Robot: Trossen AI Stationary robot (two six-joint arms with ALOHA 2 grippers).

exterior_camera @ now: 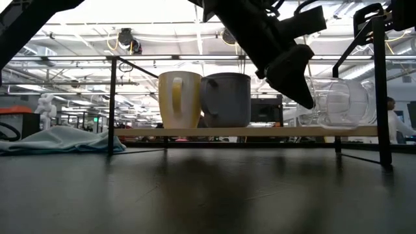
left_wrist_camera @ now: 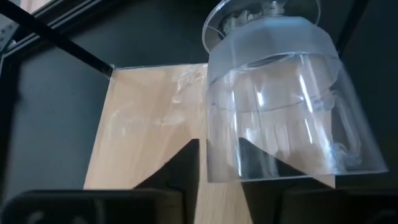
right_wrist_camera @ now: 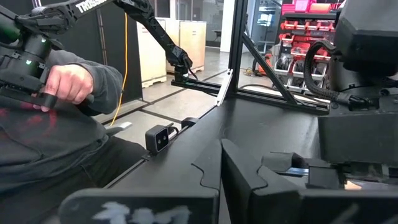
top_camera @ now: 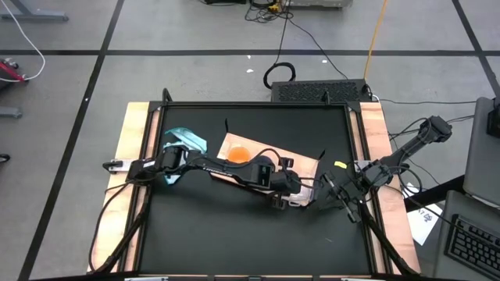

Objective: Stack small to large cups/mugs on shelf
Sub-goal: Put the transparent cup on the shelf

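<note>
Clear glassy cup (left_wrist_camera: 286, 106), empty, left tool open around its wall.

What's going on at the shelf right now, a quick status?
Left claw at clear cup, cup tipped on its side over the shelf. Right claw shut, parked at table's right edge. Yellow mug and grey mug upright on shelf. Nothing blocking.

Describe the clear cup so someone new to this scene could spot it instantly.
Find the light-wood shelf across the black table. In the low view a yellow mug and a blue-grey mug stand side by side on it. The clear glassy cup is at the opposite end by the left gripper: it alone is see-through.
</note>
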